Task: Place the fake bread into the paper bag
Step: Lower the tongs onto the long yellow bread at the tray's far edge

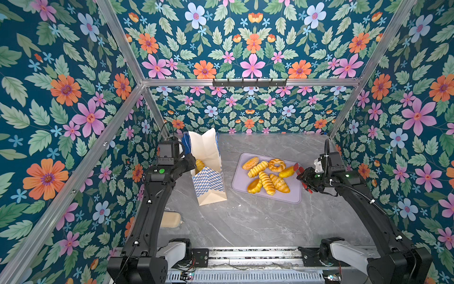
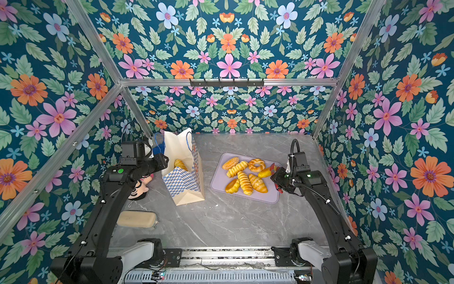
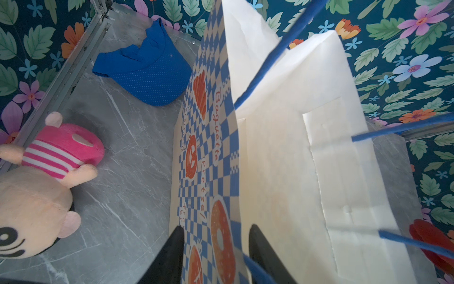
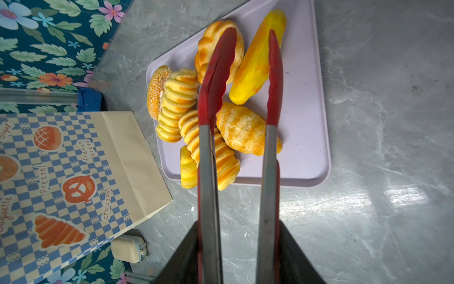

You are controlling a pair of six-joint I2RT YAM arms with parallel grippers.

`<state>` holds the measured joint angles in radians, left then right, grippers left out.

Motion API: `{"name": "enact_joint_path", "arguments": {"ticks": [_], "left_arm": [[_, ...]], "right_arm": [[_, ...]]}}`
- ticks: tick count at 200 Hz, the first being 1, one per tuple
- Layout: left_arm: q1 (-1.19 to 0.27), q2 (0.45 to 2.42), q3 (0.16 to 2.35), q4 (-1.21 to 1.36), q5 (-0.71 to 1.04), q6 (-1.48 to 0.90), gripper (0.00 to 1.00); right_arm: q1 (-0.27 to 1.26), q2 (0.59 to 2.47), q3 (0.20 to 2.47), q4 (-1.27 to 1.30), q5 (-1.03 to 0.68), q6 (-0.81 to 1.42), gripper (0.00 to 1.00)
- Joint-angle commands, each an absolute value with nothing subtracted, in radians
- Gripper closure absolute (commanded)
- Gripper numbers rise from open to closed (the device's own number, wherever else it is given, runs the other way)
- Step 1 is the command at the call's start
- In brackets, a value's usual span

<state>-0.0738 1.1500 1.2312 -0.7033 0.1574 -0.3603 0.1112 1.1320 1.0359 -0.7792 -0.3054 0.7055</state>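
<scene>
**Left end effector spread at the bag's rim, tongs over the tray**

The paper bag [image 1: 208,182] stands upright on the grey table [image 1: 245,221] with its mouth open, just left of a lilac tray [image 1: 292,196]. In both top views 1 piece of fake bread [image 1: 200,164] shows inside the bag's mouth. 7 more pieces lie close together on the tray, among them a ring doughnut [image 1: 272,167] and a long yellow piece [image 4: 255,66].

The left end effector [image 3: 216,228] is at the bag's rim with its 2 black fingers spread. 1 is outside the checkered wall and 1 is over the cream inside, with the paper between them and not pinched.

The right end effector [image 4: 238,226] is pressed onto the metal arms of red-tipped tongs [image 4: 211,98]. The tongs reach over the tray with their tips apart and nothing caught between them. In the right wrist view the long yellow piece lies between the 2 tips, and whether either tip touches it I cannot tell.

A pink-striped plush doll [image 3: 49,159] and a blue cap [image 3: 147,73] lie on the table on the bag's left side, near the wall.
</scene>
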Motion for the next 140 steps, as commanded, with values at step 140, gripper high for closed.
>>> {"name": "enact_joint_path", "arguments": {"ticks": [140], "left_arm": [[-0.074,1.146,1.217,-0.678,0.163,-0.356,0.76]], "right_arm": [[0.051,1.258,0.974,-0.590,-0.375,0.753,0.50]]}}
